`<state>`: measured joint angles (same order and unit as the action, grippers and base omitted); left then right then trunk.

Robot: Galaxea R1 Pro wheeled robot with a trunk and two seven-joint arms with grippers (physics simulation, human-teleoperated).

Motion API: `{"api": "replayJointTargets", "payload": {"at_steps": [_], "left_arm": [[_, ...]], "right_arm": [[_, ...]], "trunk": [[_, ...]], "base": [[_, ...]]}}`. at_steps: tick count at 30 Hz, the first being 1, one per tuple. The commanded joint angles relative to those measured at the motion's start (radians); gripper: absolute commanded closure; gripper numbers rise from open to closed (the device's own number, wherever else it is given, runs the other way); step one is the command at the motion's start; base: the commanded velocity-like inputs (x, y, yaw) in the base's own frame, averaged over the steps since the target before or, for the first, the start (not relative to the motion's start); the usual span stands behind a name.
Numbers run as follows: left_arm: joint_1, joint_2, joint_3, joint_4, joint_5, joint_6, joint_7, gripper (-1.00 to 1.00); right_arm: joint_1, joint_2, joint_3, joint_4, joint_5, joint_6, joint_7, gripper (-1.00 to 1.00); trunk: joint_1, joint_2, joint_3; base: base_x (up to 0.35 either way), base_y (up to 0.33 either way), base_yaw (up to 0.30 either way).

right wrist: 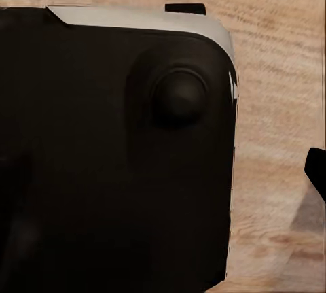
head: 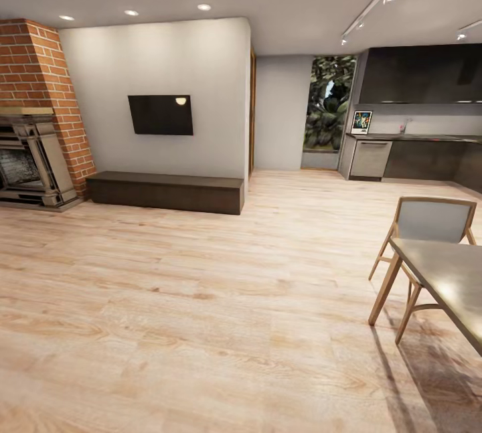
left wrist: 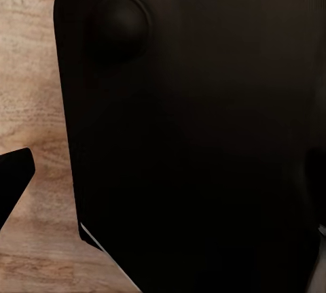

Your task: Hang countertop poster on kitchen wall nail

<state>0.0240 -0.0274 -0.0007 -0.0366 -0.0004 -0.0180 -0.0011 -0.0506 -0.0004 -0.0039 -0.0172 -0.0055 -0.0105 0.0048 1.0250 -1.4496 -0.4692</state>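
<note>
You are looking across a wide pale wood-plank floor [head: 201, 299], and the kitchen lies far off at about two o'clock, so the job in hand is, by my reading, still the drive over. Left of centre at eleven o'clock stands the plain white partition wall [head: 107, 85] carrying the flat black wall television [head: 161, 114] above a long dark low cabinet [head: 167, 192]; at nine o'clock is the red brick fireplace [head: 37, 118]. Do not mistake the television for your target.

The long glossy grey kitchen bench [head: 428, 138] runs along the far wall under dark upper cupboards [head: 422, 75]. At its near end the upright rectangular poster with white border and dark blue artwork [head: 361, 122] stands propped on edge, probably leaned there so that an end effector can reach its frame. It is too small from here to read more.

At four o'clock the grey-topped wooden dining table [head: 455, 279] and pale wooden chair [head: 432, 225] sit close to your straight line; steer left of them.

Each wrist camera faces a dark robot body panel [left wrist: 204, 143] with floor behind. You cannot tell whether either end effector is spread or pressed together.
</note>
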Motion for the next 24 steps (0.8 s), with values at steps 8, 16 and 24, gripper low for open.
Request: {"api": "replayJointTargets", "payload": {"at_steps": [8,16,24], "left_arm": [[0.009,0.021,0.004,-0.046,-0.007,-0.018,-0.001,-1.00],[0.010,0.044,0.012,-0.708,-0.006,-0.021,-0.002,-1.00],[0.010,0.047,0.013,-0.686,-0.004,-0.020,-0.003,-1.00]], "right_arm": [[-0.047,-0.024,-0.003,-0.046,0.003,-0.046,-0.006,-1.00],[-0.124,-0.047,-0.001,-0.394,0.004,-0.186,-0.009,-1.00],[-0.124,-0.049,-0.001,-0.390,0.007,-0.187,-0.009,-1.00]], "trunk": [[0.000,0.000,-0.001],[0.000,0.000,-0.001],[0.000,0.000,-0.001]], "base": [[0.000,0.000,0.000],[0.000,0.000,0.000],[0.166,0.000,0.000]]}}
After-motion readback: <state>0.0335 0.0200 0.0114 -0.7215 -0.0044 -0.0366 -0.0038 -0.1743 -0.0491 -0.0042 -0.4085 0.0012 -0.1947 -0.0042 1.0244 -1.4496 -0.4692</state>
